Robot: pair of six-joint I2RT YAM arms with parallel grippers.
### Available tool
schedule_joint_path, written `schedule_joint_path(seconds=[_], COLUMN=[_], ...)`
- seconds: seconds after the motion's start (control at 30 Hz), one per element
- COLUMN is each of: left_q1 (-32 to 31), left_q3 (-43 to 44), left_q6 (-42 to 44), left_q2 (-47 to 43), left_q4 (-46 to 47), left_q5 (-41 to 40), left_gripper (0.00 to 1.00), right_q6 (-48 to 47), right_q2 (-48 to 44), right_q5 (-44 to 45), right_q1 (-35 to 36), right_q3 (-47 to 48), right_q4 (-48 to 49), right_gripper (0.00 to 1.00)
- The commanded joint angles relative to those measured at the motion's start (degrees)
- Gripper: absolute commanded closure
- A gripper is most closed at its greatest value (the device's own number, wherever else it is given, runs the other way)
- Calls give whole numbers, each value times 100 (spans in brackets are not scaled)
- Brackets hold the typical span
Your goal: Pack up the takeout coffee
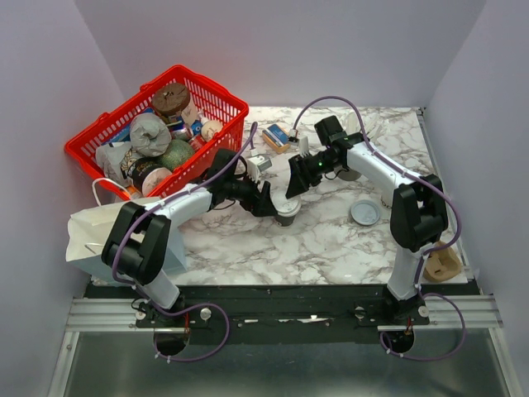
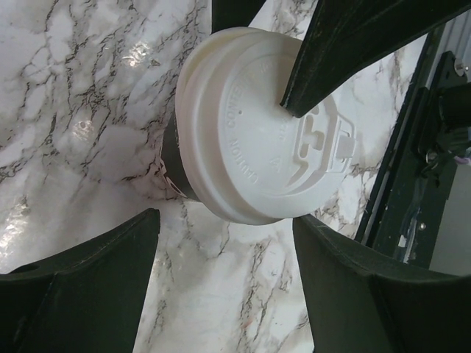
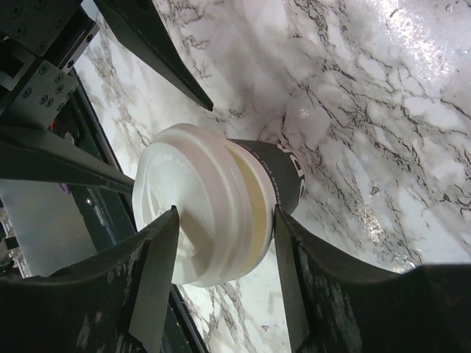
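The takeout coffee [image 1: 288, 213] stands on the marble table between both arms, dark brown with a white lid [image 2: 257, 132]. My right gripper [image 1: 292, 192] reaches it from behind. In the right wrist view the right gripper [image 3: 224, 213] is closing on the lid [image 3: 213, 220], one finger across its top and the other against its rim. That upper finger's tip [image 2: 294, 95] shows on the lid in the left wrist view. My left gripper [image 1: 273, 205] sits just left of the cup. The left gripper [image 2: 227, 220] is wide open, with the lid at its fingertips.
A red basket [image 1: 216, 103] full of items stands at the back left. A white paper bag [image 1: 87, 231] lies at the front left. A loose lid disc [image 1: 364, 212] lies to the right, small boxes [image 1: 277, 136] behind. The table's front edge [image 2: 412, 147] is well away from the cup.
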Motion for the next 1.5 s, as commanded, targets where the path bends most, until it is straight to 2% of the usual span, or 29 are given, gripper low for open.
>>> schedule_joint_path(seconds=[0.0,0.2,0.4,0.77,1.07,1.3,1.47], left_q1=[-17,-17,-26,-17,-26,-17,27], left_q3=[142,195,221,-60,45,19,-60], left_q6=[-303,-57,146,699,1007,621,576], left_q2=[48,92,136,-453,-287,-391,-567], left_q4=[394,-36,-379,-406,-556,-204,-248], left_q5=[299,89,-114,765,528,545,510], left_gripper=[20,19,18,14,14,13,11], right_q6=[67,-12,-127,-329,-364,-329,-241], right_q2=[-137,-180,-259,-269,-190,-172,-137], right_q5=[-203,-177,-1,253,289,210,69], right_q1=[53,53,62,53,18,-17,-69], right_q3=[-73,-91,-91,-214,111,182,234], right_q4=[-75,-31,-22,-66,-154,-206,-206], right_gripper=[40,50,52,54,46,38,37])
